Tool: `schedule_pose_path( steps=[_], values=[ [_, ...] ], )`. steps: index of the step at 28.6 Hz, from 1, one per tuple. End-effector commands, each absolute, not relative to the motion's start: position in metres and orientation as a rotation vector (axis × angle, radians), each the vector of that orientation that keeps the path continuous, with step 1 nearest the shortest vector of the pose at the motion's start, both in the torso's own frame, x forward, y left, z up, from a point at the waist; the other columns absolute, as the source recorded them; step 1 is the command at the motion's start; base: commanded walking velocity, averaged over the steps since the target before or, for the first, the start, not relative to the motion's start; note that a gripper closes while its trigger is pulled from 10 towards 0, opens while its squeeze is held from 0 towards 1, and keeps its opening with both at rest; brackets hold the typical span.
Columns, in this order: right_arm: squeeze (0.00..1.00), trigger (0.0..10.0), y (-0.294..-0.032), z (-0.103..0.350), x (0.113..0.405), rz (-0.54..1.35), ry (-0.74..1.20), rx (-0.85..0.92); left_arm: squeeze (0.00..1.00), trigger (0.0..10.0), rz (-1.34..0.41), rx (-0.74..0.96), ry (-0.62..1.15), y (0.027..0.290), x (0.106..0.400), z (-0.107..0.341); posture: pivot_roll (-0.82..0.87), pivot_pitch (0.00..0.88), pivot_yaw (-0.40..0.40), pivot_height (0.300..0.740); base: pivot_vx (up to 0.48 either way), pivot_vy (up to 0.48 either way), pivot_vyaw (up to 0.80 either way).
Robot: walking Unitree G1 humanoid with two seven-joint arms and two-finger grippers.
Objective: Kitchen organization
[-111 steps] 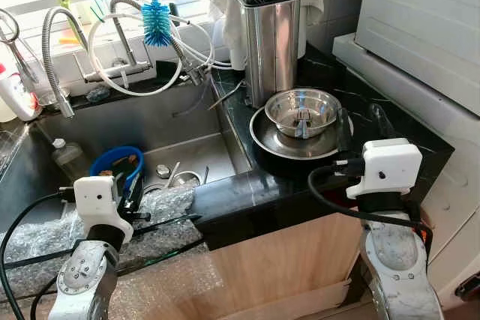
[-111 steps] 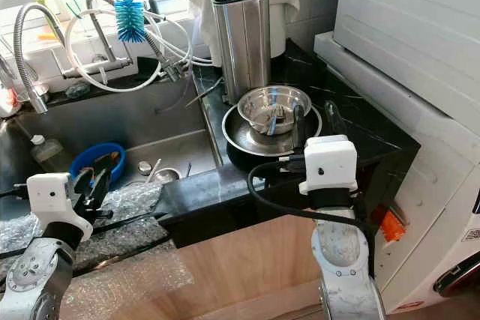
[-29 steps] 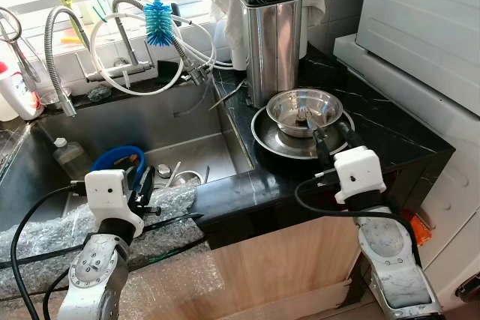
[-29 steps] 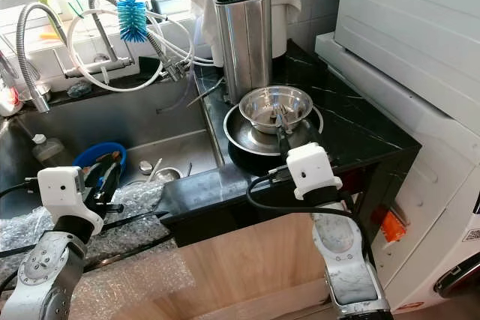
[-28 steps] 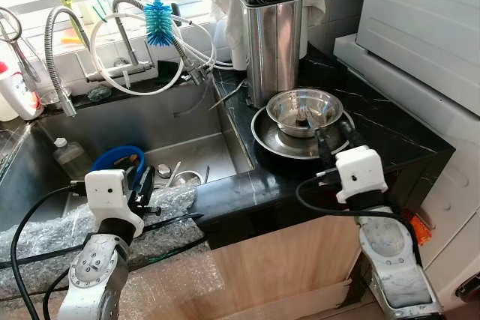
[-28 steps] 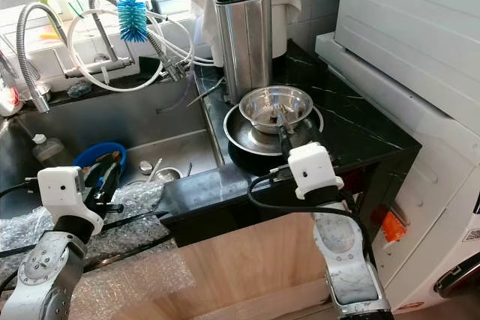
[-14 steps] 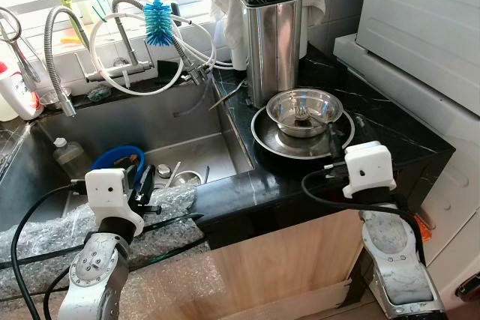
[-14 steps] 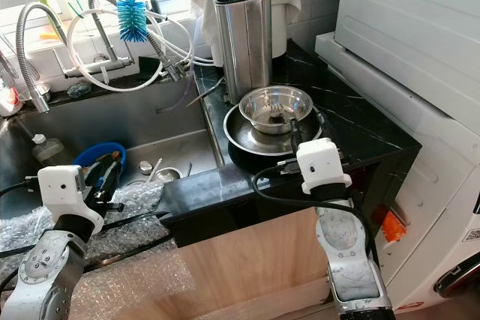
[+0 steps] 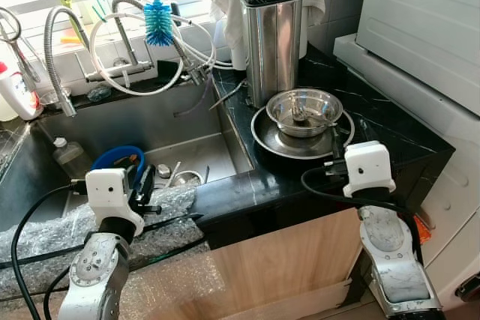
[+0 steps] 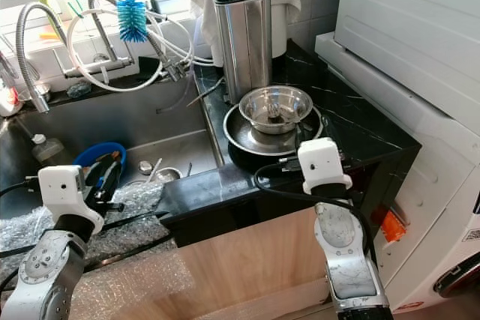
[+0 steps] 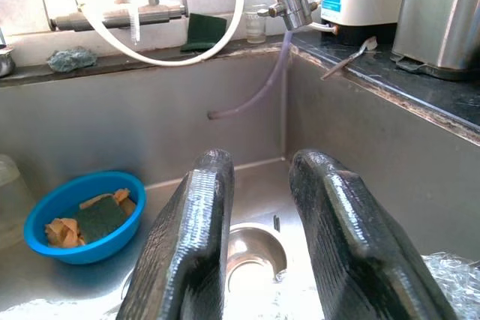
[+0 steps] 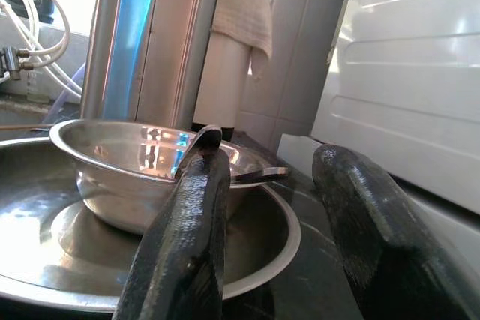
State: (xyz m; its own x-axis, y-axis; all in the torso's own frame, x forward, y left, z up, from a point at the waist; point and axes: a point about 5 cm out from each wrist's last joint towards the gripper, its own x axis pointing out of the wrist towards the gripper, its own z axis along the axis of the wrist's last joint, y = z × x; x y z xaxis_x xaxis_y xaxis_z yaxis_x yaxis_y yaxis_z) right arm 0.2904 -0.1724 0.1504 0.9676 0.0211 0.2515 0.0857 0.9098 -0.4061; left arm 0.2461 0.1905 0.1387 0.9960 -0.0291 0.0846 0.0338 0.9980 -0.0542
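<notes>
Steel: one bowl (image 9: pixel 304 109) sits in one plate (image 9: pixel 279 142), the right gripper (image 12: pixel 274 222) beside them, fingers apart and empty. One blue bowl (image 11: pixel 81 215) lies in the sink (image 11: pixel 135 125), near the left gripper (image 11: pixel 262 237), likewise parted and empty.

Strong daylight pours in from behind the faucet (image 9: pixel 124 31), washing out the window area to near white. The steel bowl (image 9: pixel 304 110) and the knife block (image 9: pixel 271 35) just behind it carry bright glints, while the sink basin (image 9: pixel 150 121) below the faucet lies in dull shade. In both wrist views the near fingers (image 12: pixel 187 237) look soft and swollen.
</notes>
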Motion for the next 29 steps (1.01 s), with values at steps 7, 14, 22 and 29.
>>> schedule_pose_path(
  steps=[7, 14, 22, 29],
  values=[
    [0.00, 10.0, -0.1702, 0.1515, 0.2968, -0.039, -0.238, -0.437, 0.00, 10.0, -0.025, -0.051, -0.057, 0.1905, 0.2479, 0.1349, -0.11, 0.000, 0.134, 0.740, 0.000, 0.000, 0.00],
    [0.00, 4.5, -0.1723, 0.1546, 0.2982, -0.060, -0.247, -0.425, 0.00, 10.0, -0.022, -0.050, -0.057, 0.1902, 0.2482, 0.1343, -0.11, 0.000, 0.131, 0.740, 0.000, 0.000, 0.00],
    [0.00, 6.2, -0.1743, 0.1556, 0.2994, -0.076, -0.247, -0.426, 0.00, 10.0, -0.025, -0.050, -0.056, 0.1894, 0.2486, 0.1339, -0.11, 0.000, 0.131, 0.740, 0.000, 0.000, 0.00],
    [0.00, 3.0, -0.1772, 0.1542, 0.3007, -0.100, -0.232, -0.422, 0.00, 10.0, -0.024, -0.044, -0.056, 0.1898, 0.2492, 0.1337, -0.11, 0.000, 0.131, 0.740, 0.000, 0.000, 0.00]
  ],
)
